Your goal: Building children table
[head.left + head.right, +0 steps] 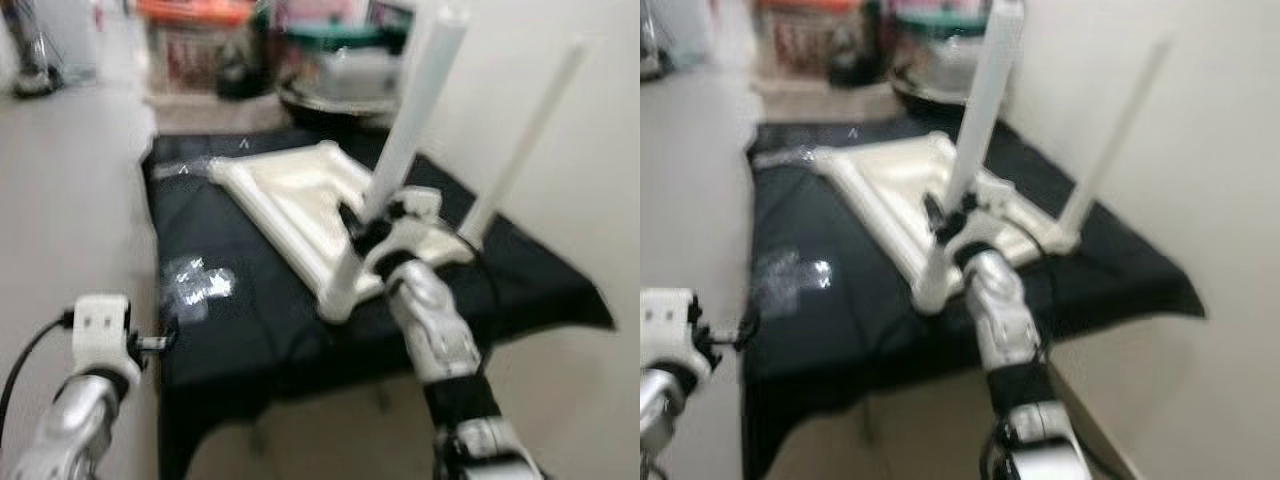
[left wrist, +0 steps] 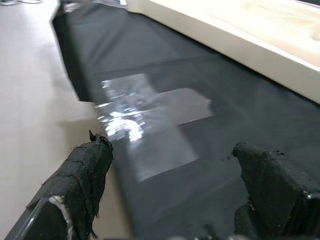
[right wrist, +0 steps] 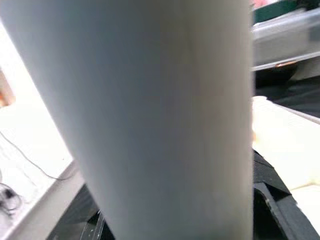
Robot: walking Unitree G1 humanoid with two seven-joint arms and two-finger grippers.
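Observation:
A white children's table (image 1: 300,200) lies upside down on a black cloth (image 1: 260,330). My right gripper (image 1: 365,235) is shut on a white table leg (image 1: 400,150), low on its shaft. That leg stands slightly tilted at the table's near corner, and up close it is the wide white shaft (image 3: 150,120). A second white leg (image 1: 520,140) stands tilted at the right corner. My left gripper (image 2: 170,150) is open and holds nothing. It hovers at the cloth's near left edge, close to strips of clear tape.
Plastic bins (image 1: 200,40) and a dark round pot (image 1: 330,90) stand behind the table. A pale wall (image 1: 600,150) runs close along the right. Light floor (image 1: 70,200) lies to the left of the cloth.

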